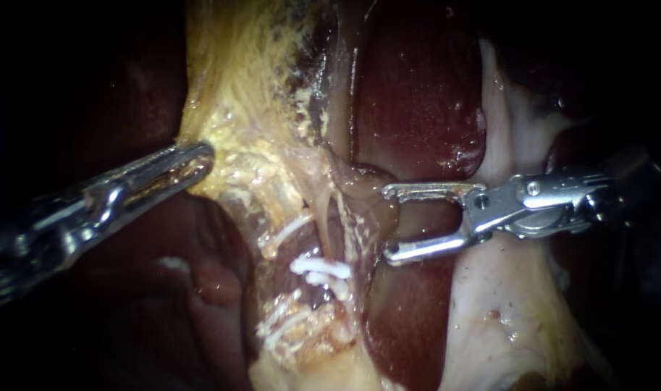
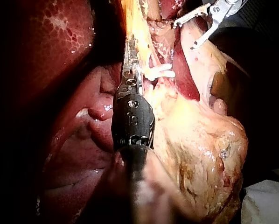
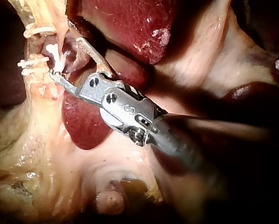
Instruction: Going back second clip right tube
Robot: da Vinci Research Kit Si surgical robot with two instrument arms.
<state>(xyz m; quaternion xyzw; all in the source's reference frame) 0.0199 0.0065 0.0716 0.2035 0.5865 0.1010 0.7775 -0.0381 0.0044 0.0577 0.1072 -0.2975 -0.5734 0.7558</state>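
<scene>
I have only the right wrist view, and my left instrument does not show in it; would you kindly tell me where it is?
Observer: In the endoscope view the left instrument has its tip at the edge of the yellow fatty tissue, well apart from the right instrument.
Operator: Thank you. What lies on its other side?
Observer: The left wrist view shows the dark red liver beside its shaft, away from the white clip.
Operator: Anything off the tissue?
Observer: A white cloth lies past the fatty tissue in that view.
</scene>
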